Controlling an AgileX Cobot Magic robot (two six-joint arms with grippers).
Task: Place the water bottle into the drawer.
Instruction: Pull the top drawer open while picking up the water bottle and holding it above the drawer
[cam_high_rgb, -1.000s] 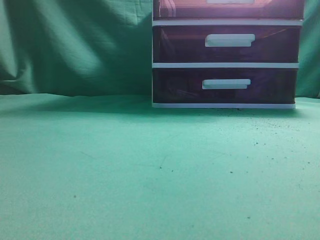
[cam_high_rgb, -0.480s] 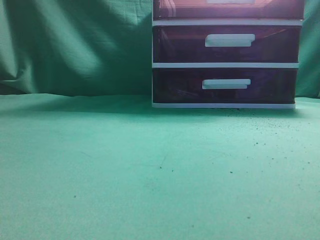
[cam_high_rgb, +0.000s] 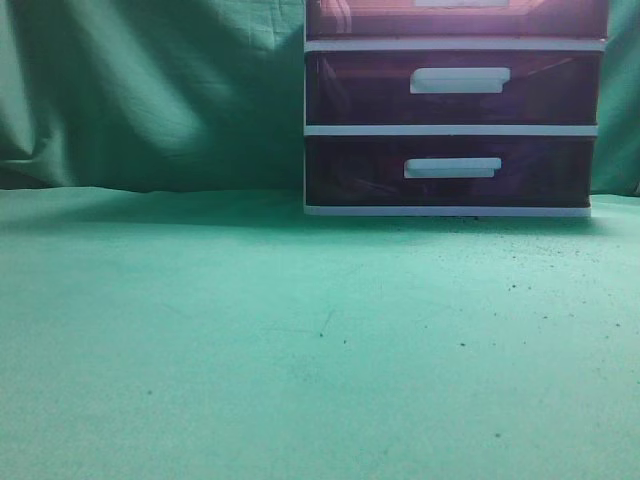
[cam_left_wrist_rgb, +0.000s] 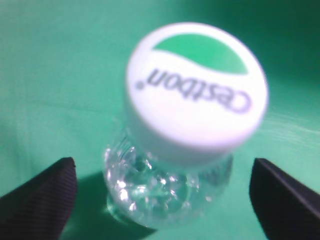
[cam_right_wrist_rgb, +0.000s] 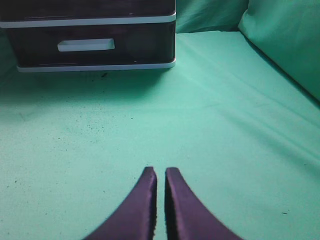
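Observation:
In the left wrist view a clear water bottle (cam_left_wrist_rgb: 160, 192) with a white and green cap (cam_left_wrist_rgb: 196, 90) stands upright on the green cloth, seen from above. My left gripper (cam_left_wrist_rgb: 162, 161) is open, with one dark finger on each side of the bottle and apart from it. My right gripper (cam_right_wrist_rgb: 160, 171) is shut and empty, low over the cloth. The pinkish-red top drawer (cam_high_rgb: 370, 18) with its white handle (cam_high_rgb: 460, 3) sits closed at the top edge of the exterior view. The bottle and both grippers are out of the exterior view.
The white-framed drawer unit stands at the back right with two dark purple drawers (cam_high_rgb: 455, 88) (cam_high_rgb: 450, 170); its bottom drawer also shows in the right wrist view (cam_right_wrist_rgb: 90, 45). Green cloth (cam_high_rgb: 300, 330) covers the table and hangs behind it. A raised cloth fold (cam_right_wrist_rgb: 285, 40) lies on the right.

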